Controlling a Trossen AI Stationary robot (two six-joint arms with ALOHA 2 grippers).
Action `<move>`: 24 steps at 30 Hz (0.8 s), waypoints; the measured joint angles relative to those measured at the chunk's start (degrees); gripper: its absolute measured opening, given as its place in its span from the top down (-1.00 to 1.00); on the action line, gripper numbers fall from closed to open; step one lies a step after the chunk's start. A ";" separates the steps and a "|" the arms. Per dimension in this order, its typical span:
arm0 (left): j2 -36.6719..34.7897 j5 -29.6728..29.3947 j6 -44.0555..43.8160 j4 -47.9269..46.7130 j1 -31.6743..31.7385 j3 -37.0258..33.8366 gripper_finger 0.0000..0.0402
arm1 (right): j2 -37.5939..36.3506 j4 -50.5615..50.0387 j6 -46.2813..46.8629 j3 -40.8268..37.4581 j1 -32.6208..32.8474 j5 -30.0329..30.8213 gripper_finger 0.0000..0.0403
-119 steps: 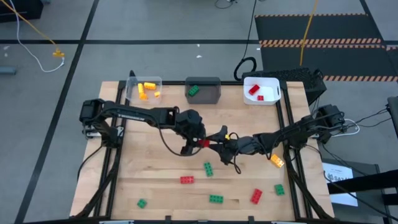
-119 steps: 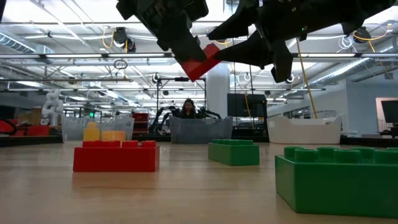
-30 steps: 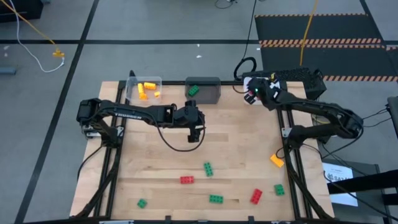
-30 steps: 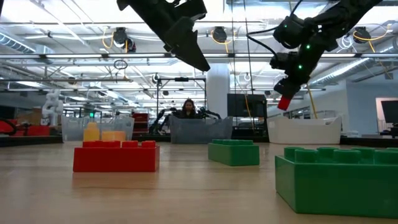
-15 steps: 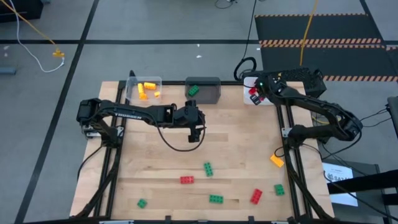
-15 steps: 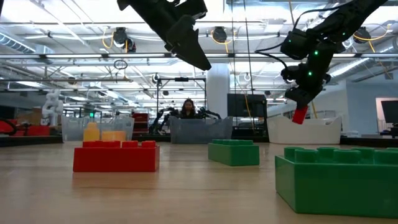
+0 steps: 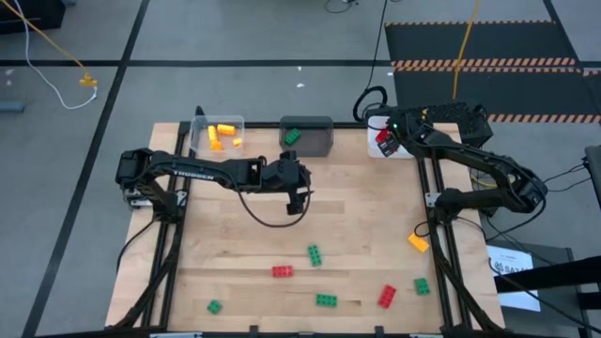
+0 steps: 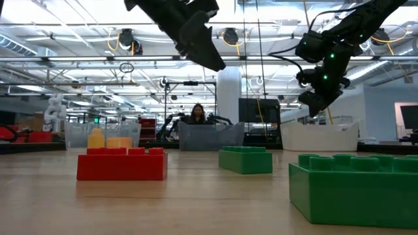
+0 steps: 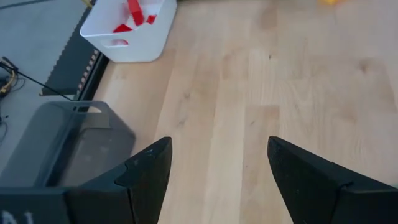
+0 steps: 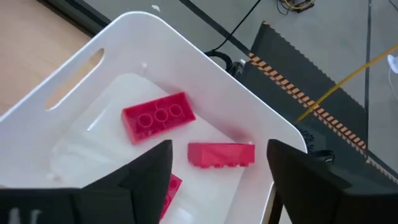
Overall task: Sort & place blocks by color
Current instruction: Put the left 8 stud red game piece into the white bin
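Note:
My right gripper [image 7: 383,137] [image 10: 218,144] hangs open over the white bin [image 7: 406,123] at the table's far right, touching nothing. In the right wrist view, three red blocks lie in that bin: one upside down [image 10: 158,116], one on its side [image 10: 221,154], and one half hidden by a finger [image 10: 172,186]. My left gripper [image 7: 300,196] [image 9: 219,142] is open and empty above the bare middle of the table. Loose blocks rest flat near the near edge: green [image 7: 314,253], red [image 7: 282,271], green [image 7: 326,300], red [image 7: 387,296], green [image 7: 422,286], green [image 7: 214,306] and orange [image 7: 418,242].
The clear bin [image 7: 201,141] with yellow blocks and the dark grey bin [image 7: 315,143] holding a green block [image 7: 292,137] stand along the far edge, left of the white bin. A person [image 8: 197,113] sits far behind the table. Bare wood lies between the bins and the loose blocks.
My right gripper carried a red block rightward and down over the white bin, then let it go; the block no longer shows below the fingers in the low view. My left arm drew back a short way and its gripper opened wider.

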 joint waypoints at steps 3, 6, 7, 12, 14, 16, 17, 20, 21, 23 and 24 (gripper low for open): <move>0.00 -0.01 -2.19 0.75 -0.07 0.00 -0.33 | 0.00 0.39 -0.02 0.00 0.04 -0.42 -0.31; 0.00 -0.01 -3.85 0.45 -0.07 -0.01 -0.33 | -0.41 1.44 -0.54 -0.02 0.40 -4.88 -0.32; 0.00 -0.01 -4.13 0.30 -0.07 -0.02 -0.33 | -0.70 2.40 -0.90 -0.02 0.76 -7.01 -0.32; 0.00 -0.01 -4.70 0.35 -0.05 -0.02 -0.33 | -2.70 6.71 -3.62 -0.02 4.76 -14.99 -0.32; 0.00 -0.02 -5.55 0.34 -0.05 -0.02 -0.33 | -3.78 7.31 -4.15 -0.02 7.14 -15.18 -0.31; 0.00 -0.02 -6.50 0.35 -0.05 -0.02 -0.33 | -4.67 7.38 -4.18 0.00 9.76 -15.12 -0.29; 0.00 -0.03 -7.02 0.35 -0.05 -0.02 -0.33 | -5.09 7.29 -4.10 0.00 11.18 -15.10 -0.29; 0.00 -0.05 -8.06 0.31 -0.07 -0.02 -0.33 | -6.28 7.43 -2.40 0.00 15.64 -15.09 -0.27; 0.00 -0.05 -8.39 0.24 -0.09 -0.02 -0.33 | -6.42 7.68 -1.71 -0.01 17.23 -15.09 -0.26; 0.00 -0.05 -9.04 -0.35 -0.24 -0.02 -0.33 | -6.45 8.83 -0.08 -0.02 20.82 -15.25 -0.26; 0.00 -0.08 -9.17 -0.80 -0.41 -0.02 -0.33 | -6.40 9.60 0.32 0.00 22.66 -15.99 -0.26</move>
